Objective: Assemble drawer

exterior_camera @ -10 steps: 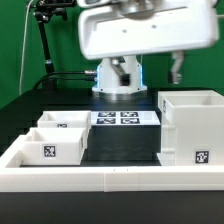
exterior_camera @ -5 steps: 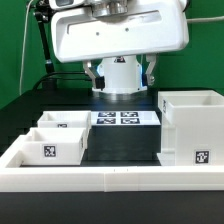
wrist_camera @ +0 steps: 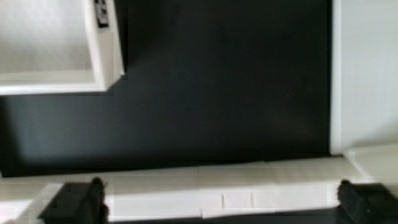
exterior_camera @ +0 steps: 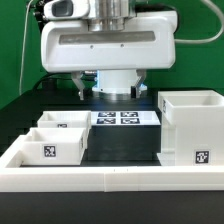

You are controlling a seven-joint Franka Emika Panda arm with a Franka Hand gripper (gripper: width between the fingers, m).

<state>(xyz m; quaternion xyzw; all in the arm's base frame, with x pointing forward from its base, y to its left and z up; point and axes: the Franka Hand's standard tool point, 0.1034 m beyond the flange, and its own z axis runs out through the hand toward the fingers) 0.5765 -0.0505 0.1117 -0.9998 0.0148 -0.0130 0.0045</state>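
Note:
The large hollow white drawer shell (exterior_camera: 190, 128) stands on the exterior view's right, with a tag on its front. Two small shallow white trays sit on the left: one in front (exterior_camera: 48, 148) with a tag, one behind it (exterior_camera: 66, 121). My gripper (exterior_camera: 110, 88) hangs high above the middle of the table, touching none of them. In the wrist view the gripper (wrist_camera: 219, 203) is wide open and empty, its dark fingertips (wrist_camera: 75, 200) far apart. A corner of a white drawer part (wrist_camera: 54, 45) shows there; I cannot tell which part.
The marker board (exterior_camera: 125, 117) lies flat on the black table between the trays and the shell. The long low white border wall (exterior_camera: 100, 180) runs along the front and round the left side. A black stand (exterior_camera: 42, 40) rises at the back left.
The hand has swung from the upper right toward the exterior view's left and now fills the top centre. The shell and trays have not moved.

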